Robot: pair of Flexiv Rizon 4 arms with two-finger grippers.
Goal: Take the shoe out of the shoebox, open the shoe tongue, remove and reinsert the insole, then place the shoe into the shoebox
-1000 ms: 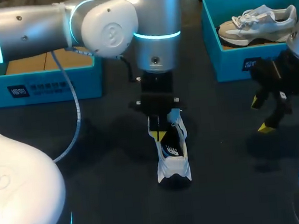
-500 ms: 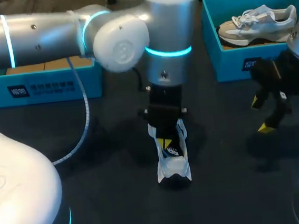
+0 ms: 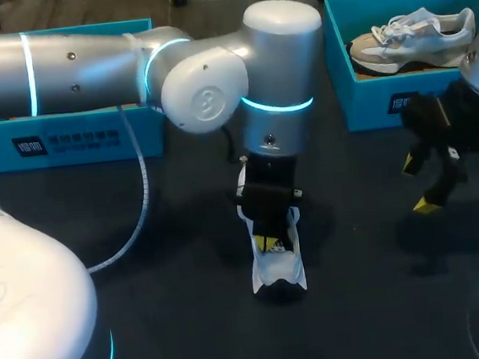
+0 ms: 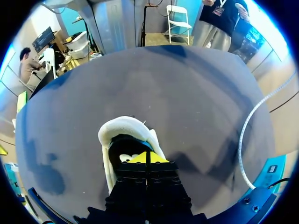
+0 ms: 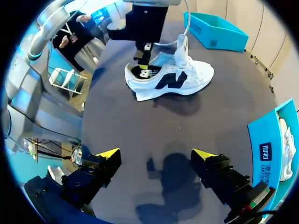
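Observation:
A white sneaker [image 3: 279, 269] with a dark logo lies on the dark table, mid-table, heel toward me. My left gripper [image 3: 268, 243] points down into its opening, fingers shut together; in the left wrist view the yellow tips [image 4: 146, 157] sit inside the shoe [image 4: 122, 132] over the dark insole. I cannot see anything pinched between them. The right wrist view shows the sneaker [image 5: 175, 80] side-on with the left gripper [image 5: 144, 52] dipping in by the raised tongue. My right gripper [image 3: 421, 182] hangs open to the right, well clear of the shoe, nothing between its fingers [image 5: 108, 153].
A blue shoebox [image 3: 360, 104] at the back right holds a second grey-white sneaker [image 3: 412, 34]. Another blue box [image 3: 66, 138] stands at the back left, partly behind my left arm. A white cable [image 3: 139, 198] trails from that arm.
My left arm has swung nearer and its shut gripper has slid along the shoe's opening toward the heel, going deeper. The right arm has not moved.

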